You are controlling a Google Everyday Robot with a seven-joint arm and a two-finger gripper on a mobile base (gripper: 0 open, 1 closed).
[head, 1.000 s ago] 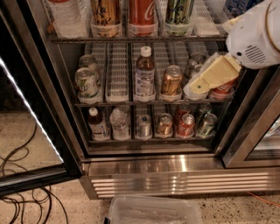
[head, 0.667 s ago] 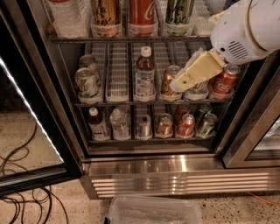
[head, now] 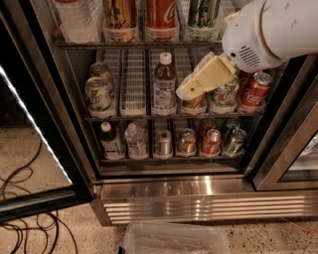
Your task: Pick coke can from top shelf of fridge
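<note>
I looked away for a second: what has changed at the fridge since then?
The gripper moved left, closer to the bottle. Nothing was taken hold of. The coke can on the top shelf and everything else stayed put.

My cream-yellow hand (head: 189, 89) hangs before the middle rack, on my white, faintly speckled arm (head: 278, 27). On the dark wire top shelf (head: 84, 44), the tall slim red coke can (head: 160, 15) with white script stands between a gold can (head: 119, 17) and a green-and-white can (head: 202, 15). The black-framed fridge (head: 198, 206) has a ribbed silver base.
</note>
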